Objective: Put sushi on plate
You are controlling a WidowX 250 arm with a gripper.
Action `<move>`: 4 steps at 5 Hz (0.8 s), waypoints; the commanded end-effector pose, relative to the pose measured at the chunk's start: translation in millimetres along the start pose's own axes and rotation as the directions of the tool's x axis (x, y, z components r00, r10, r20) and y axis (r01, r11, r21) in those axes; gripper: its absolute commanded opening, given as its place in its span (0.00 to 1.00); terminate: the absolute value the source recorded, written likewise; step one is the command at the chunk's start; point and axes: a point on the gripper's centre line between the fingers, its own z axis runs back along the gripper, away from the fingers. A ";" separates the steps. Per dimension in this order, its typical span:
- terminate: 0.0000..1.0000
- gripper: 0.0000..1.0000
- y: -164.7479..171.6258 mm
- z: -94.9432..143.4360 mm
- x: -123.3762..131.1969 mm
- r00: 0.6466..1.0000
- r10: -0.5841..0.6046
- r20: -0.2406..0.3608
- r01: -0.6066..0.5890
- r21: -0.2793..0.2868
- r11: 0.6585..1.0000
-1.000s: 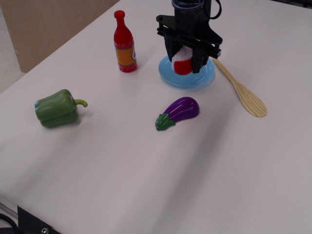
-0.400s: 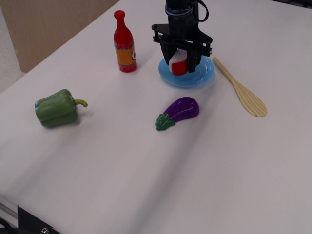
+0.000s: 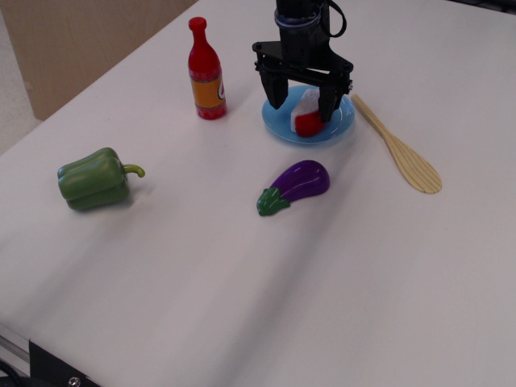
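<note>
The sushi (image 3: 305,117), a small red and white wedge, lies on the light-blue plate (image 3: 278,129) at the back of the table. My black gripper (image 3: 301,103) stands over the plate with its fingers spread wide on either side of the sushi. The left finger (image 3: 272,90) is clear of the sushi. The right finger (image 3: 330,101) is close beside it; I cannot tell if it touches.
A red sauce bottle (image 3: 205,72) stands left of the plate. A wooden spoon (image 3: 399,148) lies to its right. A purple eggplant (image 3: 296,185) lies in front of the plate. A green bell pepper (image 3: 96,178) sits at the left.
The gripper lowered the sushi onto the plate and opened its fingers. The sushi now rests on the plate, tipped to the right.
</note>
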 end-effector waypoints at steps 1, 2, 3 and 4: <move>0.00 1.00 -12.7 70.1 -10.2 0.994 -0.038 0.101 0.035 0.037 0.999; 0.00 1.00 -25.7 86.5 -33.9 0.995 -0.099 0.025 0.099 0.005 0.995; 0.00 1.00 -25.7 86.5 -33.9 0.995 -0.099 0.025 0.099 0.005 0.995; 1.00 1.00 -25.7 86.5 -33.9 0.995 -0.099 0.025 0.099 0.005 0.995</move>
